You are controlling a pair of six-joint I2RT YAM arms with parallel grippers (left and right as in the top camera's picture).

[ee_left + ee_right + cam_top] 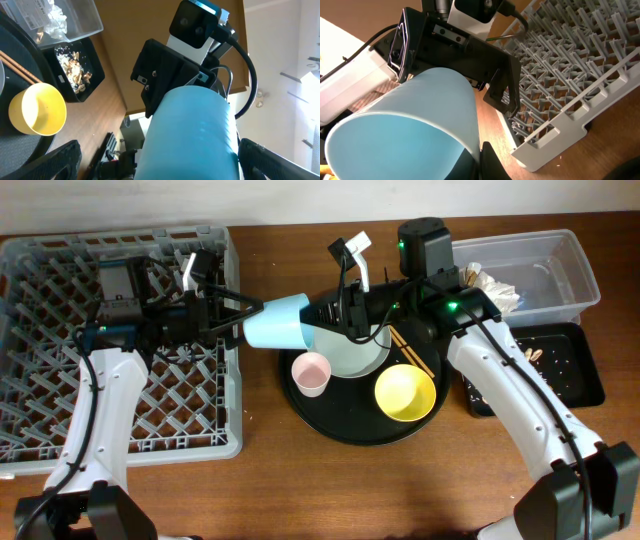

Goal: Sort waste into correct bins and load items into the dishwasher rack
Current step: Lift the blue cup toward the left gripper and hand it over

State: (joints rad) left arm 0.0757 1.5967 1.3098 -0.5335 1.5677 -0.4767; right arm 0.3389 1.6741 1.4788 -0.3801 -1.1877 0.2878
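Note:
The light-blue cup [278, 322] hangs on its side in the air between the dishwasher rack [60, 410] and the round black tray [350, 420]. My right gripper [318, 315] is shut on its rim, one finger inside and one outside [480, 160]. My left gripper [245, 318] is open, with its fingers spread around the cup's base [160, 165]. On the round tray are the pink cup [311, 372], yellow bowl [405, 392], grey plate [355, 352] and chopsticks [410, 352]. The gold wrapper is in the clear tub.
The clear tub [570, 280] at the back right holds the white napkin [495, 288]. The flat black tray [585, 370] in front of it holds brown scraps [535, 355]. The rack fills the left side of the table.

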